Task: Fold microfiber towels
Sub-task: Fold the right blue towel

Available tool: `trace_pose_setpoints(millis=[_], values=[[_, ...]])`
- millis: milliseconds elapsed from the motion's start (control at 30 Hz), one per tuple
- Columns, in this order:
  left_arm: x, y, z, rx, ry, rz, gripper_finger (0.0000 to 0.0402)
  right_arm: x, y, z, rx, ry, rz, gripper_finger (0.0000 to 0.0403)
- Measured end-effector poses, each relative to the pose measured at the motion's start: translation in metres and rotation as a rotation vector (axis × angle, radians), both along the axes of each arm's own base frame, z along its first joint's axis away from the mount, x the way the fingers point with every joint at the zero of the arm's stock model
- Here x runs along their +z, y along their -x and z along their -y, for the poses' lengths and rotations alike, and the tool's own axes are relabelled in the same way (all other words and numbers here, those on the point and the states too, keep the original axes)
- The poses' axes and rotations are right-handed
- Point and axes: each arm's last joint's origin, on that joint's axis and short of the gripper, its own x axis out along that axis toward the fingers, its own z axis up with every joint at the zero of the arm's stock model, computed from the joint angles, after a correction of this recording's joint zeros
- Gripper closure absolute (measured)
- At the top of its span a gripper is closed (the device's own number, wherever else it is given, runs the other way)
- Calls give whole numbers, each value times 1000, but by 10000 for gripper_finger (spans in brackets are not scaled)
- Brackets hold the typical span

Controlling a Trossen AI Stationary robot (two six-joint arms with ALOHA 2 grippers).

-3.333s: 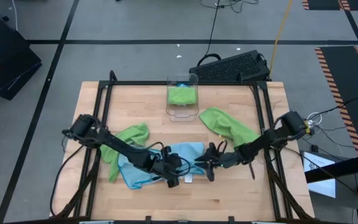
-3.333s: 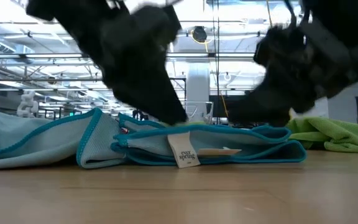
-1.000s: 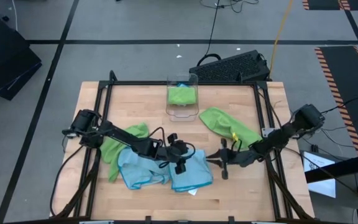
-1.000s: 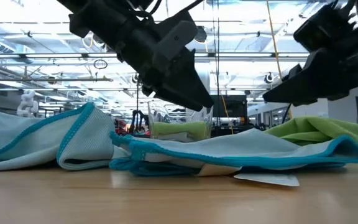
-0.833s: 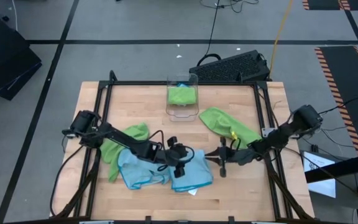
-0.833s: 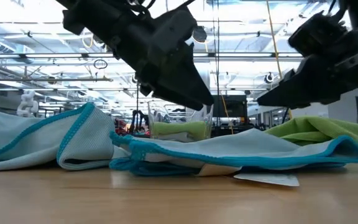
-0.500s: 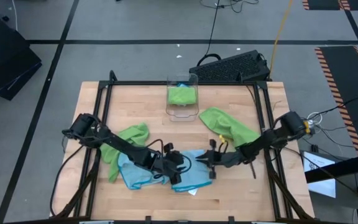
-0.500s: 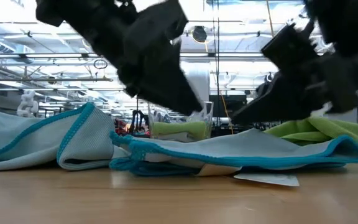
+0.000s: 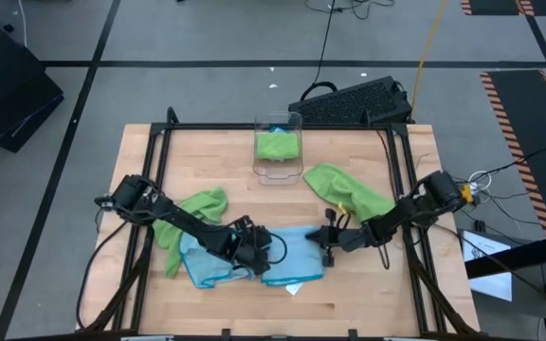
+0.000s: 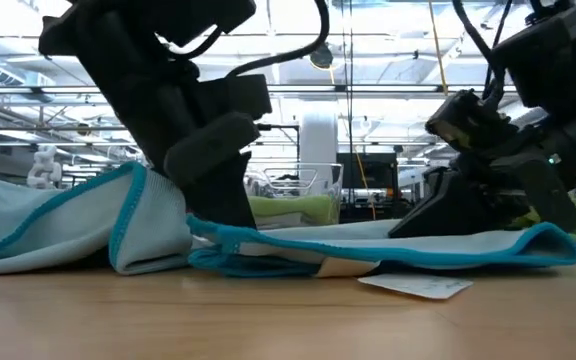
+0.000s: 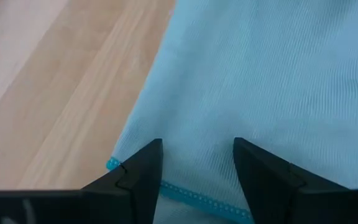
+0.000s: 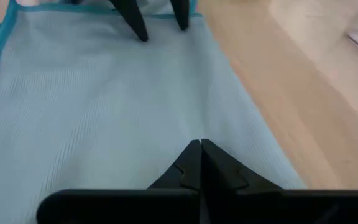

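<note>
High view: blue towel (image 9: 287,258) lies flat near the table's (image 9: 368,294) front middle, a second blue towel (image 9: 202,265) bunched just left of it. Left gripper (image 9: 259,258) is down on the flat towel's left part, fingers apart, nothing held. Right gripper (image 9: 327,244) sits at its right edge, fingers together; can't tell if cloth is pinched. Green towels: one (image 9: 192,210) left, one (image 9: 349,192) right, one in the bin (image 9: 279,150) at back.

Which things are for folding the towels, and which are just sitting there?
For the job: blue towel under both claws, left claw, right claw, green towels.
Just sitting: clear bin, black case with a handle.
</note>
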Motion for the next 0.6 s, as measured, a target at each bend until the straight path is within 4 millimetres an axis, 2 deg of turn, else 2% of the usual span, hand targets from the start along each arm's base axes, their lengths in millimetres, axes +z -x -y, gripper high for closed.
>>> trace_pose_setpoints(millis=[167, 367, 500, 600], values=[[8, -5, -2, -109, -32, 34, 202, 18, 10, 5, 0, -30, 81, 399], [41, -15, -8, -196, -70, 197, 202, 41, 26, 11, -16, -119, 185, 399], [54, -26, -17, -213, -95, 309, 202, 44, 38, 15, -46, -197, 208, 399], [59, -34, -29, -175, -83, 382, 202, 39, 45, 16, -67, -279, 187, 399]])
